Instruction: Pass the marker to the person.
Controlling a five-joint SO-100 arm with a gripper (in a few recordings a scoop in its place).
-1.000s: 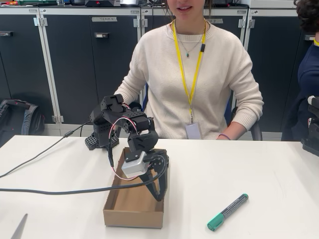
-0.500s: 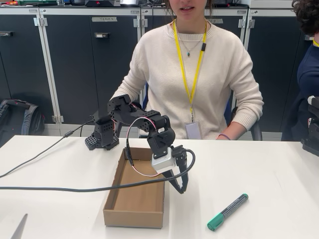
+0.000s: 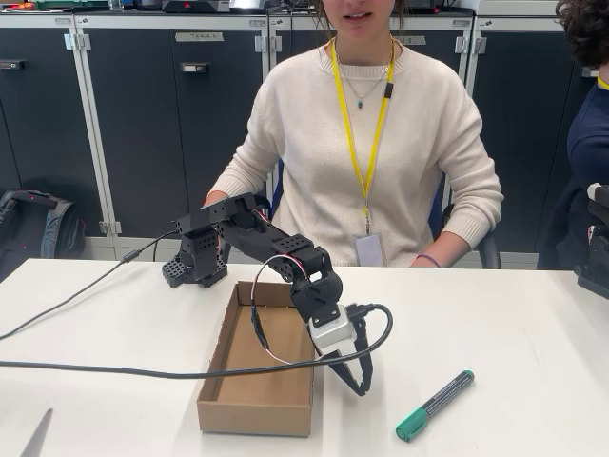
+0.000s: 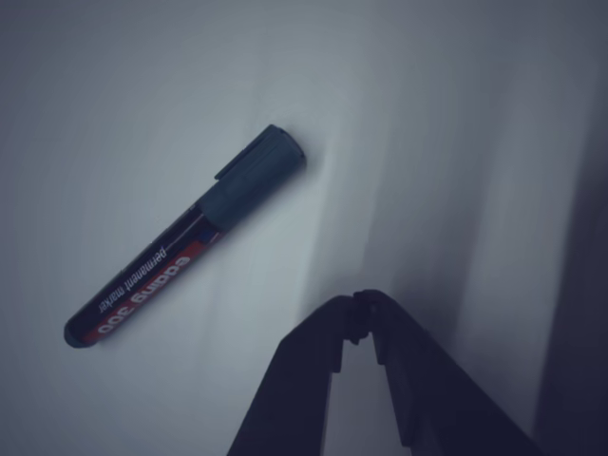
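White worktop (image 3: 495, 314) spans the fixed view, dark cabinets (image 3: 143, 124) behind it. The person (image 3: 366, 143) in a cream sweater with yellow lanyard sits behind the worktop at its far edge, facing the camera, forearms low near the worktop edge; a second person in dark blue (image 3: 590, 124) shows at the right edge. Black arm (image 3: 276, 257) has its base at the far left-centre of the worktop and reaches forward and right, passing over the right wall of the cardboard tray (image 3: 243, 405); the tray is open-topped and sits near the front edge. A black cable (image 3: 95, 367) runs across the worktop from the left and loops round the wrist. The tool (image 3: 360, 386) points down just right of the tray, tips at or just above the worktop surface, can't tell contact; in the wrist view the tool (image 4: 363, 302) has its two finger tips meeting, closed on nothing. The marker (image 3: 435, 406) lies flat on the worktop right of the tool, near but apart from it, angled with teal cap toward the front-left and dark barrel toward the back-right. In the wrist view the marker (image 4: 185, 237) lies diagonally up-left of the tool tips, untouched, label facing up, picture dim and bluish.
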